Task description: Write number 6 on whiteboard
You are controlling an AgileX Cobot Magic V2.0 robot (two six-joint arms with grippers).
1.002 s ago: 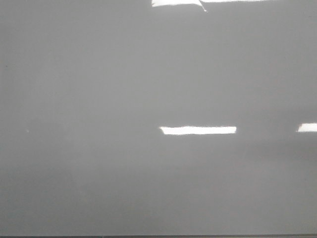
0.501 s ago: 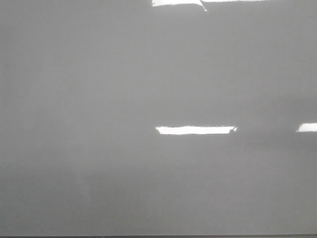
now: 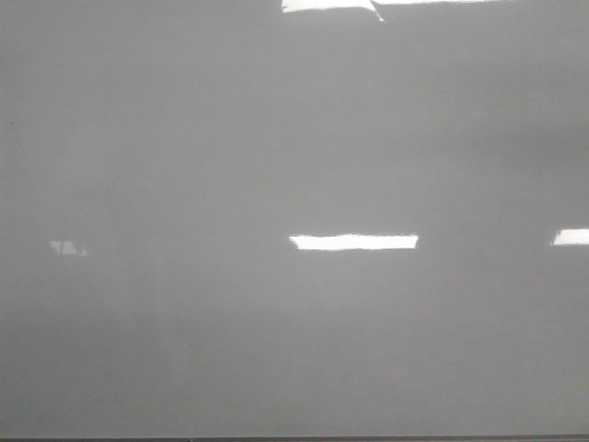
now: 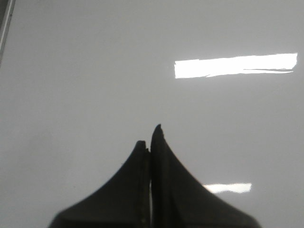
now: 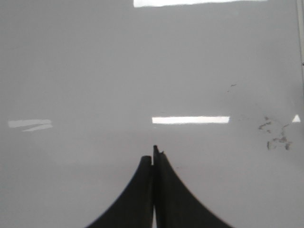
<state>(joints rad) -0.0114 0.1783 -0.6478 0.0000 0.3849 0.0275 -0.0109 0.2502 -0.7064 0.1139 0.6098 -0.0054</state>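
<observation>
The whiteboard (image 3: 184, 138) is a glossy grey-white surface that fills the front view, and no arm shows there. The number 6 is out of view in every frame. In the left wrist view my left gripper (image 4: 148, 137) hangs over bare whiteboard (image 4: 71, 71), its black jaws pressed together with nothing between them. In the right wrist view my right gripper (image 5: 153, 153) is likewise shut and empty above the whiteboard (image 5: 71, 61).
Faint dark smudges (image 5: 275, 137) mark the board to one side of my right gripper. Bright light reflections (image 3: 353, 241) lie across the surface. The board's thin dark bottom edge (image 3: 294, 439) runs along the near side, and a frame edge (image 4: 5, 23) shows in the left wrist view.
In the front view a small bright reflection has appeared at the left of the board. The central reflection has become shorter at its right end.
</observation>
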